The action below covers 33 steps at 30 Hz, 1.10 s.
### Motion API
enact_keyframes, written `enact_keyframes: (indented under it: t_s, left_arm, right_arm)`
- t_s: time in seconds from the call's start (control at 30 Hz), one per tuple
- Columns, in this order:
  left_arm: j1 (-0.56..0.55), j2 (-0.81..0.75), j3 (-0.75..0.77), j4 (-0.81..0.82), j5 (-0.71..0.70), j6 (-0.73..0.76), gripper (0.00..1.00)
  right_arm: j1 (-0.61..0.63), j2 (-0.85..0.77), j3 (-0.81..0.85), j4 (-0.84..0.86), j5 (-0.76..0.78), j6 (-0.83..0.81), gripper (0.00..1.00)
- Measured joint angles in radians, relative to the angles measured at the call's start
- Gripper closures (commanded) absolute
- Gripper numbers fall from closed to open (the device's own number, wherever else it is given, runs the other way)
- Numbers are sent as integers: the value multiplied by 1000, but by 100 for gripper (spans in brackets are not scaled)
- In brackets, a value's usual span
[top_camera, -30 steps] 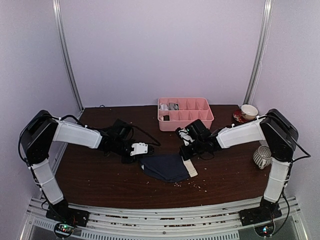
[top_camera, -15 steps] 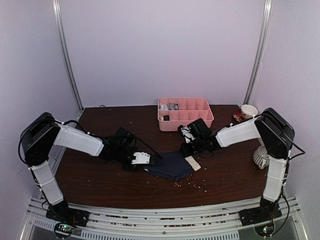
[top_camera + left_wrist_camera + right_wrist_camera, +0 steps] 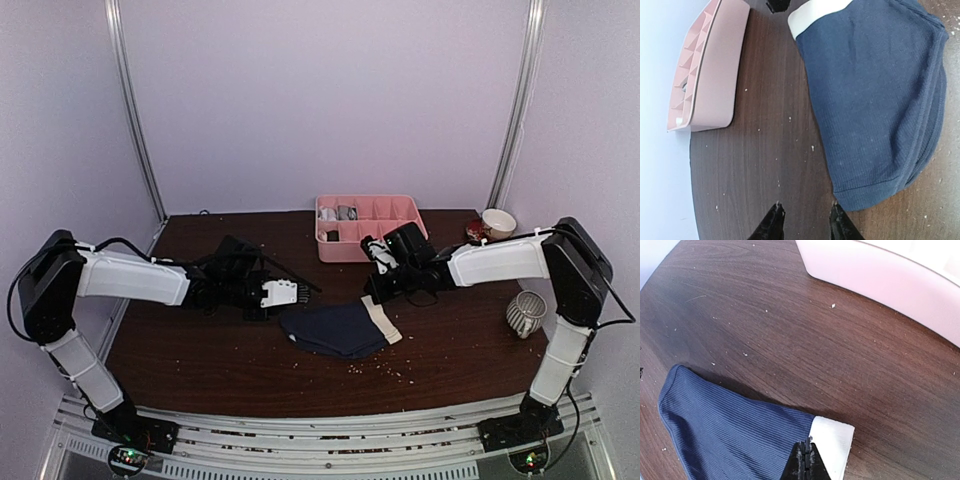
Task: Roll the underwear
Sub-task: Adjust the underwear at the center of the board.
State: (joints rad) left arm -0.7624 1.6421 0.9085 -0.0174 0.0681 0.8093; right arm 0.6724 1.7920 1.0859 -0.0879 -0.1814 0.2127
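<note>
Robot test cell in a laboratory setting.
The left arm (image 3: 130,277) and right arm (image 3: 500,262) are bolted to a slotted metal rail (image 3: 320,440) at the near edge of a dark wooden table (image 3: 200,362). Plain lilac panels (image 3: 320,100) and aluminium uprights (image 3: 133,110) enclose them.

The dark wooden table (image 3: 200,350) is carrying a pink tray (image 3: 350,249). The navy underwear (image 3: 335,330) is lying flat just in front of the tray. A bowl (image 3: 498,222) is sitting to the tray's right, a white ribbed cup (image 3: 524,313) is standing further right and forward, and crumbs (image 3: 385,370) are lying scattered well in front.
</note>
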Motion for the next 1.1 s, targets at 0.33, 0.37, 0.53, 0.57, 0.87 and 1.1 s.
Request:
enact_keyframes:
  t_s: [0.33,0.37,0.53,0.57,0.87,1.1]
  left_arm:
    - [-103,110,42,-37,48,7,74]
    - [-120,143,54,-44,48,8,78]
    - [-151,229,98,-61,43,20,94]
    - [-153,233,103,-59,40,24,96]
    - [-138,203,53,-39,11,64,100]
    - [-38,133,-5,-68,-22,106,88]
  right_arm:
    - [-1,90,22,-40,80,1,100]
    - [-1,106,28,-44,90,1,100]
    - [-1,144,55,-48,142,4,100]
    - [-1,148,56,-45,150,4,100]
    - [-1,136,59,-63,175,1,87]
    - [40,-25,8,-127,193,-32,75]
